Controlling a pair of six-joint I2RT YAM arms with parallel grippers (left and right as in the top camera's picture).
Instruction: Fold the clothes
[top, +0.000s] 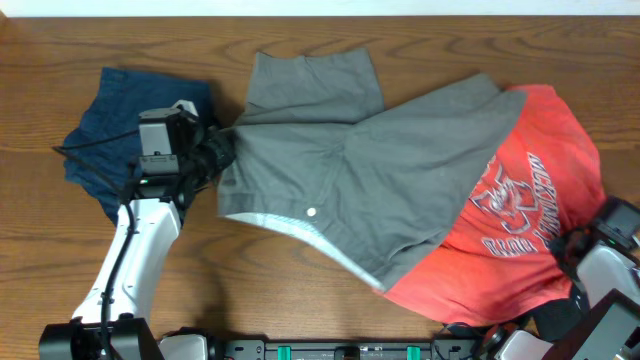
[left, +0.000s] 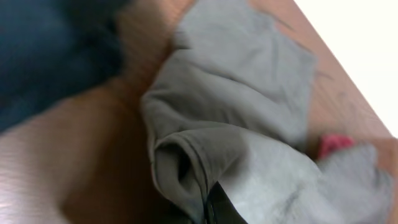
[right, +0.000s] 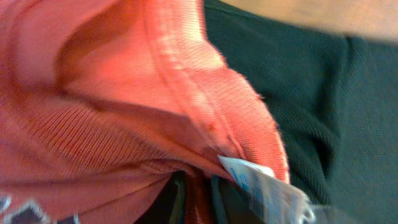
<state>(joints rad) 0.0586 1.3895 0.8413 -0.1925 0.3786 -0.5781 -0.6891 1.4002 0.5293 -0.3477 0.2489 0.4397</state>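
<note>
Overhead, holding the unfolded shorts mid-table with the left gripper, the right gripper meeting the T-shirt at the right edge, navy garment crumpled near the left edge; left wrist, pinching bunched shorts cloth; right wrist, clamping the T-shirt's collar; apparently leaving every fold to do.

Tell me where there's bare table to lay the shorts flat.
Bare table: the front strip between the left arm and the T-shirt, in front of the shorts; also the front-left corner, in front of the navy garment. Narrower strip along the back edge. Centre and right are crowded: shorts overlap the T-shirt.
</note>
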